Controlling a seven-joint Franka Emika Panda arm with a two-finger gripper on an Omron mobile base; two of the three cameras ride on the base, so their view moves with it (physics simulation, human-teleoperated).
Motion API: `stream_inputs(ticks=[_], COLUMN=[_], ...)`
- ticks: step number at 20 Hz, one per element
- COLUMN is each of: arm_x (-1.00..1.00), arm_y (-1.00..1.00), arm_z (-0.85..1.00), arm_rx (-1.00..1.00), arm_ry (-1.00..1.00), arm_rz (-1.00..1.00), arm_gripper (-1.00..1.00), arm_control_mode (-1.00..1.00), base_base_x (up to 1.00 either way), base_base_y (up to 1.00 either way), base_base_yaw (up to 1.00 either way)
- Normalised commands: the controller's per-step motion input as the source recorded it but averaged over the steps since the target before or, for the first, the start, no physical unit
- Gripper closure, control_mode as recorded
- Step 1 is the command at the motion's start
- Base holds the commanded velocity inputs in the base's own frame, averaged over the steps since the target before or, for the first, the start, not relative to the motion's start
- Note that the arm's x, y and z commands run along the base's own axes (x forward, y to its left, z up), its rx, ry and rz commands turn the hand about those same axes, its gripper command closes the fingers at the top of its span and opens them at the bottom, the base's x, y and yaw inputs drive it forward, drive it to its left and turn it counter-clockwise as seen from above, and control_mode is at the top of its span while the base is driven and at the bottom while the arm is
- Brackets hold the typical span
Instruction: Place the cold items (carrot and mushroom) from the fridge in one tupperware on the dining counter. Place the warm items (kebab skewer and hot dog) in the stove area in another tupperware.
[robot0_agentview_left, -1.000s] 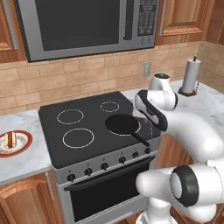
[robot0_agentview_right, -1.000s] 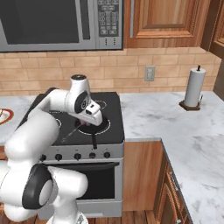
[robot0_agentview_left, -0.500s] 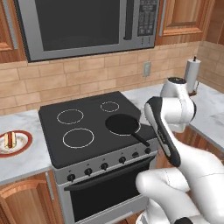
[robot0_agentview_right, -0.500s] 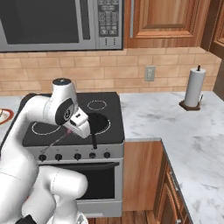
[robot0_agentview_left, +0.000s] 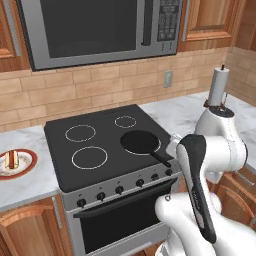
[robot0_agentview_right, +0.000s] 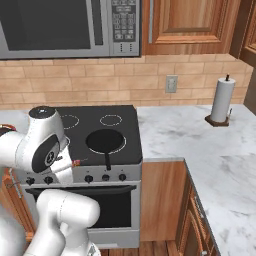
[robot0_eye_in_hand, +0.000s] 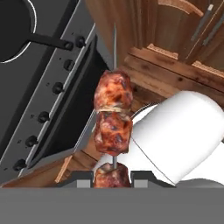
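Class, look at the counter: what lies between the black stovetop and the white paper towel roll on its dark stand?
Only bare marbled counter lies between the stovetop and the paper towel roll, in the right base view.

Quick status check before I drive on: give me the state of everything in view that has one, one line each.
claw: shut on the kebab skewer.
kebab skewer: held in the claw, lifted off any surface, hanging in front of the stove.
frying pan: empty, sitting on the front right burner, handle toward the front.
oven door: closed.
microwave: door closed.
hot dog: lying on the plate left of the stove.
paper towel roll: upright on its holder.
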Motion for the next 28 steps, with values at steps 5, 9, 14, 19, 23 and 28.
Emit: stream_inputs(ticks=[5, 9, 14, 19, 23, 28], arm_x=[-0.33, 0.00, -0.14, -0.01, 0.00, 0.00], arm_y=[0.00, 0.06, -0.09, -0.15, 0.00, 0.00], arm_z=[0.63, 0.31, 0.18, -0.12, -0.03, 0.00], arm_rx=[-0.07, -0.31, -0.03, 0.05, 0.00, 0.00], arm_ry=[0.05, 0.19, 0.04, 0.06, 0.01, 0.00], arm_rz=[-0.19, -0.11, -0.01, 0.00, 0.00, 0.00], arm_gripper=[1.00, 1.00, 1.00, 1.00, 1.00, 1.00], arm_control_mode=[-1.00, -1.00, -1.00, -1.00, -1.00, 1.00], base_base_x=[0.00, 0.00, 0.00, 0.00, 0.00, -0.53], base_base_y=[0.00, 0.00, 0.00, 0.00, 0.00, -0.03], base_base_yaw=[0.00, 0.00, 0.00, 0.00, 0.00, 0.08])
